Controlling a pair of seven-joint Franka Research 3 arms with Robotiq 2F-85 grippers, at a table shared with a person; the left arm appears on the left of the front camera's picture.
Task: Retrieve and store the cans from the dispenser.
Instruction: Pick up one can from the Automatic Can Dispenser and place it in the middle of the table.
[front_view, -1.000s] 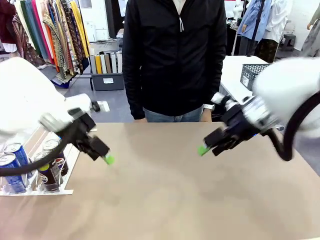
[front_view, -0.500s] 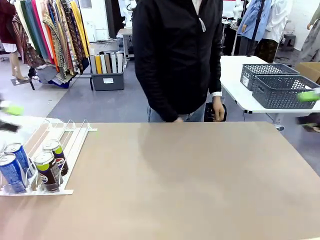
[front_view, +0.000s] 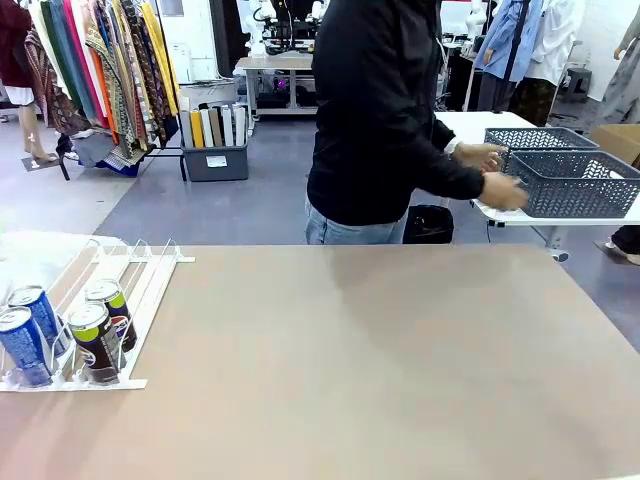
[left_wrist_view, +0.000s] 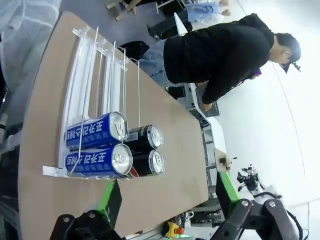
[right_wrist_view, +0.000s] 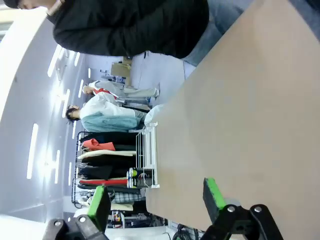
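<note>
Tan table (front_view: 380, 360) is wide and bare from the middle to the right edge, w/ plenty of free room. At the far edge a person (front_view: 380, 120) stands turned twd a white side table (front_view: 465, 130), both hands at grey mesh baskets (front_view: 575, 185). Clothes racks (front_view: 100, 60) stand behind.

Dispenser (front_view: 140, 265) sits by the table's left edge, lanes sloping twd the robot side. 4 cans stand upright at its front stops: blue cans (front_view: 25, 345) on the left, black cans (front_view: 112, 308) just beside them on the right, each pair one behind the other. Front black can has a green top (front_view: 88, 318).

Front view gives a round red/white/blue logo on the black cans. Left wrist view gives silver tops and white print on the blue sides, not legible.

Left gripper (left_wrist_view: 167, 200): jaws apart, empty, raised well above the table, back from the dispenser. Right gripper (right_wrist_view: 155, 200): jaws wide apart, empty, well apart from the dispenser.
</note>
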